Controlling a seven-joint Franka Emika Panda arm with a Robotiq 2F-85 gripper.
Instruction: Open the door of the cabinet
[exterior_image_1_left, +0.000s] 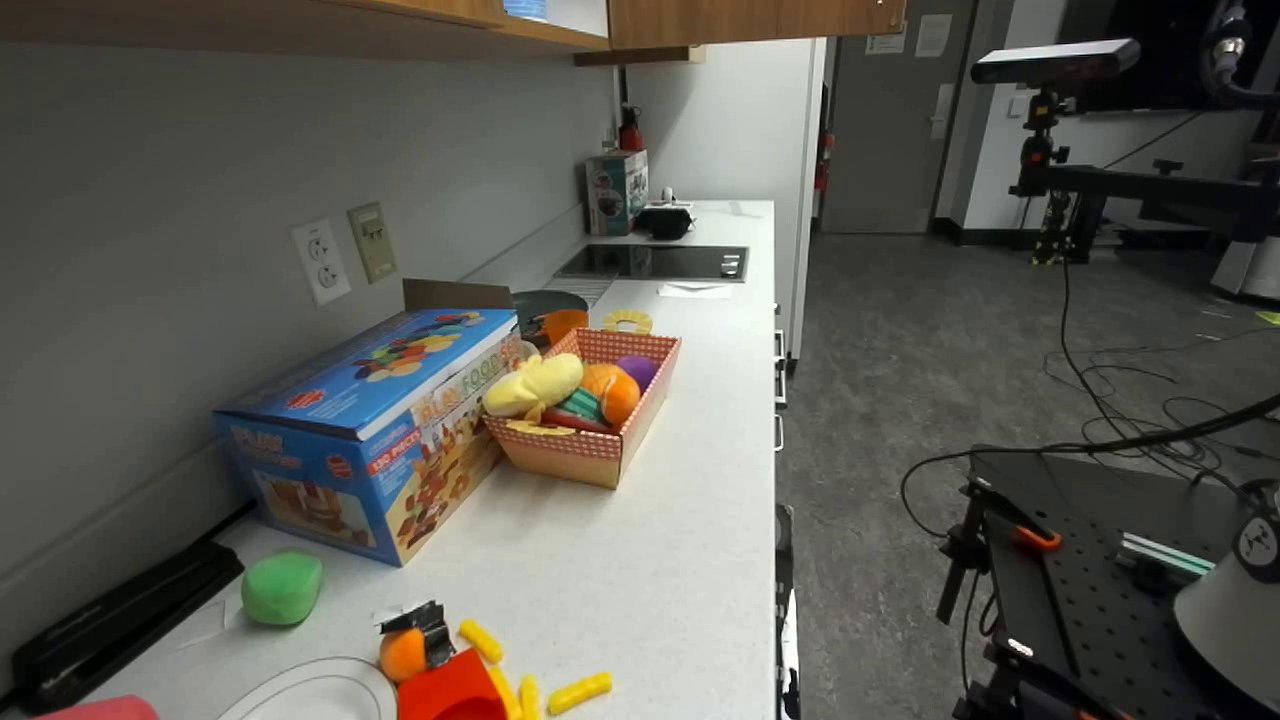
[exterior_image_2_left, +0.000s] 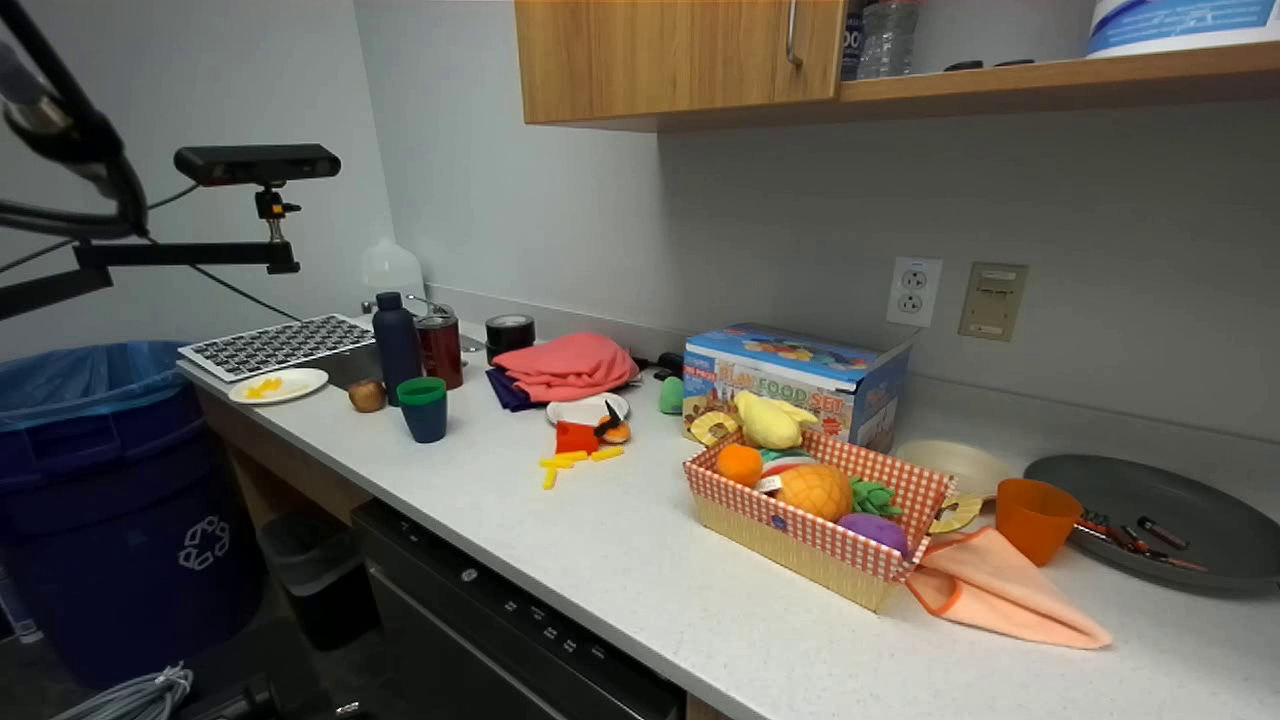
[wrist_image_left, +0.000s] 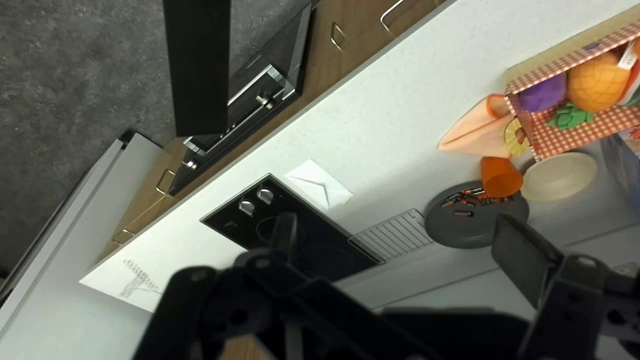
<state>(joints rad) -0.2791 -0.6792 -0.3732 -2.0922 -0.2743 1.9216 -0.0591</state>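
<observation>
Jaws parted wide, the gripper (wrist_image_left: 401, 241) shows in the wrist view with a wire rack (wrist_image_left: 392, 236) and grey dish (wrist_image_left: 456, 232) beyond the gap. One jaw partly hides a black cooktop (wrist_image_left: 320, 245); past the other's tip sit an orange cup (wrist_image_left: 500, 177) and, farther out, a checked basket (wrist_image_left: 580, 135). In an exterior view, high over the counter (exterior_image_1_left: 680, 520), the wooden door (exterior_image_1_left: 755, 20) juts outward from the front of its cabinet (exterior_image_1_left: 400, 30); how far it stands from the jaws, or on which side of them, cannot be told.

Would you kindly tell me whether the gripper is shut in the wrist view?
No, the gripper stands open, its fingers spread wide apart.
</observation>
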